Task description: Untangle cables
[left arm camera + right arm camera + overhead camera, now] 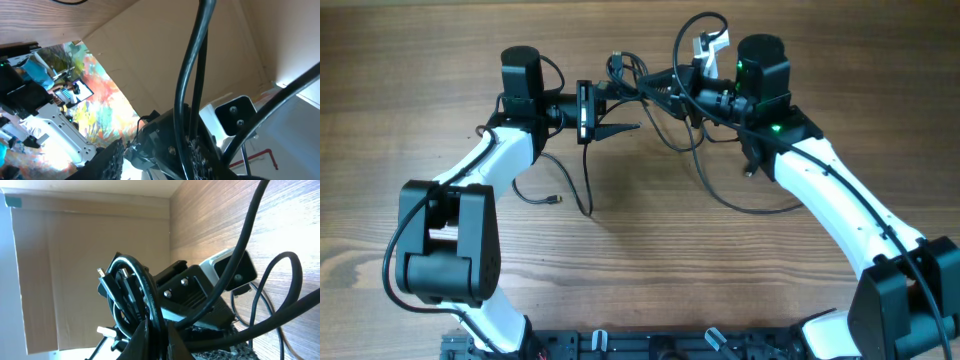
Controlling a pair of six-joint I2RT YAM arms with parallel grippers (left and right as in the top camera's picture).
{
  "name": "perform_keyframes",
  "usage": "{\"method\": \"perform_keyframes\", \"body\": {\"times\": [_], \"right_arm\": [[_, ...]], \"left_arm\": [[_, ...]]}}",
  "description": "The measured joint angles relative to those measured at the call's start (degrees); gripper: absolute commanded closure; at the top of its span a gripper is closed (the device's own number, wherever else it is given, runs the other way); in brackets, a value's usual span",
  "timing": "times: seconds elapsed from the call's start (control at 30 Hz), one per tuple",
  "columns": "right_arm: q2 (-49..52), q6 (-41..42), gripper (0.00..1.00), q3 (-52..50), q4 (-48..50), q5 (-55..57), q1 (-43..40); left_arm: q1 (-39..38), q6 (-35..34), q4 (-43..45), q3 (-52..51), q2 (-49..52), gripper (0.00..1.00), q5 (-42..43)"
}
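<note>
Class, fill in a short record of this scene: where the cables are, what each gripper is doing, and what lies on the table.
cables: bunched and raised between the two grippers, loose strands trailing down
left gripper: jaws apart, strands running between them
right gripper: shut on a clump of the cables
table: wooden, one plug lying on it near the left arm
task state: not yet untangled
</note>
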Motion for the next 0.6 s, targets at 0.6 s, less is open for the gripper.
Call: {"method": "perform_keyframes", "body": {"times": [0.6], "right_arm": [[0.0, 0.0, 0.96, 0.0, -0.3, 0.2, 1.5]], "left_arm": [[0.0, 0.0, 0.0, 0.0, 0.0, 0.71, 0.0]]}}
